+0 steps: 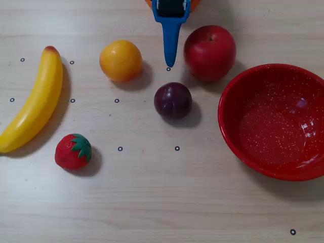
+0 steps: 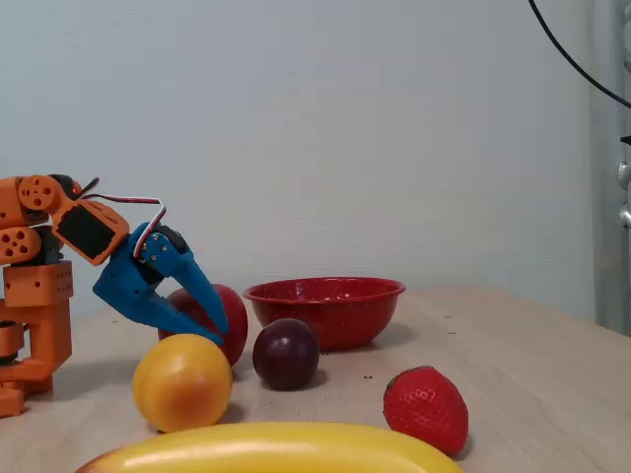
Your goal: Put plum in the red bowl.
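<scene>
The plum [image 1: 173, 100] is a small dark purple-maroon fruit on the wooden table, between the orange and the red bowl; it also shows in the fixed view [image 2: 286, 353]. The red bowl [image 1: 276, 121] is large, speckled and empty at the right; in the fixed view it stands behind the plum [image 2: 325, 304]. My blue gripper [image 1: 170, 62] points down from the top edge, its tip just behind the plum, between orange and apple. In the fixed view the gripper [image 2: 212, 335] hangs low with its jaws together and holds nothing.
An orange [image 1: 120, 61] lies left of the gripper and a red apple [image 1: 209, 52] right of it. A yellow banana [image 1: 34, 101] lies at the far left, a strawberry [image 1: 74, 151] at the lower left. The orange arm base [image 2: 35, 286] stands at the left in the fixed view.
</scene>
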Motion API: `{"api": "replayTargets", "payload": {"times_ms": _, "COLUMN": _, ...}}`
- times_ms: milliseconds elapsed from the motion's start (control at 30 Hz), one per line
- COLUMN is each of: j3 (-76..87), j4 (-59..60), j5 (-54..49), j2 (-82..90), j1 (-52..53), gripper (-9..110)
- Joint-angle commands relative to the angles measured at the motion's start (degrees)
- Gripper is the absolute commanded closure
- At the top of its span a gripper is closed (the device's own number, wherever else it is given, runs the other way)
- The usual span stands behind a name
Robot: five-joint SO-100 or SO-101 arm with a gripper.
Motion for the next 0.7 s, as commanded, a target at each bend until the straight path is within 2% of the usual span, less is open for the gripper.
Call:
{"api": "replayTargets", "payload": {"times_ms": 0, "j3": 0.3, "j4": -0.1, "j5": -0.1, "j2": 0.9, "j1": -0.1, "gripper": 101}}
{"api": "replayTargets", "payload": {"times_ms": 433, "j3": 0.2, "j4": -0.1, "j5": 0.4, "j2": 0.4, "j1": -0.1, "gripper": 101}}
{"api": "replayTargets", "payload": {"times_ms": 667, "j3": -8.3, "j4": -0.2, "j5": 2.9, "j2": -9.1, "j1": -0.2, "gripper": 101}}
